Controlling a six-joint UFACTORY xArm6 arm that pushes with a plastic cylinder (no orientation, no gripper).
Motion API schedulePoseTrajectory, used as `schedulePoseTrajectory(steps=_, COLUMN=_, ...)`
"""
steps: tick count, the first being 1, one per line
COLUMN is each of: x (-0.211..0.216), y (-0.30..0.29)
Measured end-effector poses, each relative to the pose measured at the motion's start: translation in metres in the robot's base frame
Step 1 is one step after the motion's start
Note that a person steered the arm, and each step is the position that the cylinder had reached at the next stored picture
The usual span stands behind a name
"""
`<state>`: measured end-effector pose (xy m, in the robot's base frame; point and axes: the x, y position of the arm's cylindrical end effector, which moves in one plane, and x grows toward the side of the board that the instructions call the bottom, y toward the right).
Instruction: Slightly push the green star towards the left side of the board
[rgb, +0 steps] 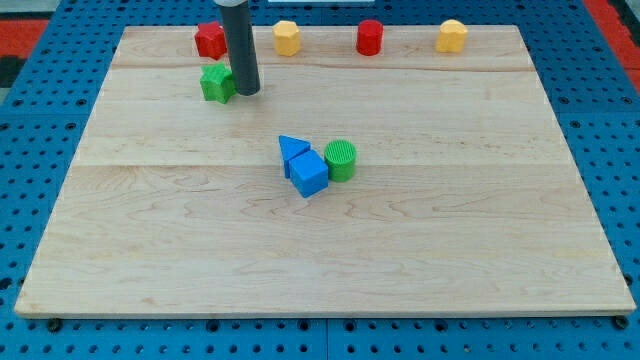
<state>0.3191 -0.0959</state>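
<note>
The green star (215, 84) lies near the view's top left of the wooden board (320, 230). My tip (247, 92) rests on the board right against the star's right side, touching it or nearly so. The dark rod rises from there out of the view's top edge. A red star-like block (209, 40) sits just above the green star, partly behind the rod.
Along the top edge sit a yellow block (287, 38), a red cylinder (370, 37) and another yellow block (452, 36). Near the middle a blue triangle (292, 150), a blue cube (309, 174) and a green cylinder (341, 159) cluster together.
</note>
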Motion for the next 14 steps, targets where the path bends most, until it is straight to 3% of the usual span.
schedulePoseTrajectory(steps=1, x=-0.026, y=0.073)
schedulePoseTrajectory(steps=2, x=-0.054, y=0.080)
schedulePoseTrajectory(steps=3, x=-0.052, y=0.008)
schedulePoseTrajectory(steps=4, x=-0.042, y=-0.057)
schedulePoseTrajectory(steps=5, x=-0.012, y=-0.062)
schedulePoseTrajectory(steps=7, x=-0.012, y=-0.056)
schedulePoseTrajectory(steps=8, x=-0.025, y=-0.026)
schedulePoseTrajectory(steps=11, x=-0.008, y=0.029)
schedulePoseTrajectory(steps=12, x=0.017, y=-0.019)
schedulePoseTrajectory(steps=13, x=0.019, y=-0.030)
schedulePoseTrajectory(steps=14, x=0.035, y=0.018)
